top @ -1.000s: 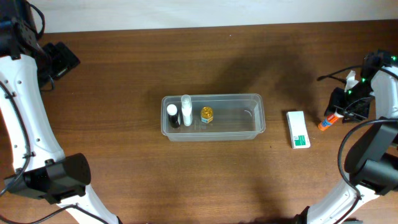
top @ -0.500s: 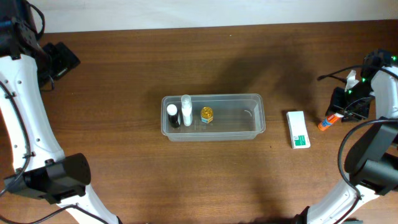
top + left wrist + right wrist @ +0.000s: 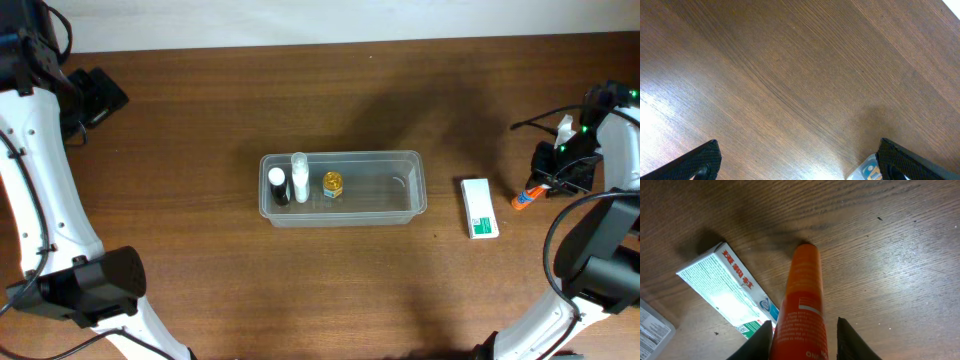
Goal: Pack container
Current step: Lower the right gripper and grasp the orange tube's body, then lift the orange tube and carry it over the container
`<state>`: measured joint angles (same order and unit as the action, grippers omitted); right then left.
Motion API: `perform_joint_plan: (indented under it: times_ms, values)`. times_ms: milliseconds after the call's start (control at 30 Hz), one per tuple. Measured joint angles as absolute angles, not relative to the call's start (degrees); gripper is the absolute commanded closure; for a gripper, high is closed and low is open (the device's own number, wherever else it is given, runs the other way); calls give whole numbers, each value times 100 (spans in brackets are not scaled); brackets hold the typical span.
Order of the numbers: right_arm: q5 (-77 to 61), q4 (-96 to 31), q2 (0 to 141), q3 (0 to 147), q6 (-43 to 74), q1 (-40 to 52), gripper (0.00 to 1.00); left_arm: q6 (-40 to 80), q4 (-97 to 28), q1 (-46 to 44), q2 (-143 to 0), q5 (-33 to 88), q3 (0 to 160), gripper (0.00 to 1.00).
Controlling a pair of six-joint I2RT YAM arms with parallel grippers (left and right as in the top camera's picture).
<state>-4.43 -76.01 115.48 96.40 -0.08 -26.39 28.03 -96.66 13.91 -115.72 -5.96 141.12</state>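
Between the fingers of the right gripper (image 3: 804, 326) an orange tube (image 3: 801, 295) is seen, with its tip pointing to 12 o'clock in the wrist view. The fingers stand on both sides of it, and a thin gap seems to be left on one side. Whether the tube is already pinched cannot be told. Just beside the tube, at its 9 o'clock, a white-and-green carton (image 3: 725, 287) is lying flat on the table (image 3: 200, 270).

Further toward 9 o'clock, in the overhead view, the container (image 3: 378, 192) is found at the middle of the table, apart from the carton. Three small things stand upright at its 9 o'clock end: a black bottle (image 3: 277, 186), a white bottle (image 3: 299, 178) and a yellow jar (image 3: 332, 184). The rest of its floor is bare. Farthest, at 10 o'clock from the container, the left gripper (image 3: 797, 150) is held over bare wood, its fingers spread wide with nothing between them.

Over the last second nothing has been moved: tube, carton and both arms are found in the same places. The right arm is judged to be paused at the grasp, so the packing is not advanced, and tube and carton are not yet inside.
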Motion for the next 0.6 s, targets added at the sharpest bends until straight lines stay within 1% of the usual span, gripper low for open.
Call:
perform_joint_plan:
  times_ms: [200, 267, 433, 600]
  values:
    - [-443, -7579, 11548, 9640, 25, -2639, 74, 2803, -9666, 1391, -11572, -596, 14112, 0]
    - [-443, -7572, 11546, 9640, 23, -2639, 77, 2803, -9666, 1391, -11572, -596, 14112, 0]
    - [-440, -7575, 11522, 9640, 80, -2639, 80, 2803, -9666, 1391, -11572, -596, 14112, 0]
    - [-440, -7572, 11345, 9640, 115, -2591, 80, 2803, -9666, 1391, -11572, -596, 14112, 0]
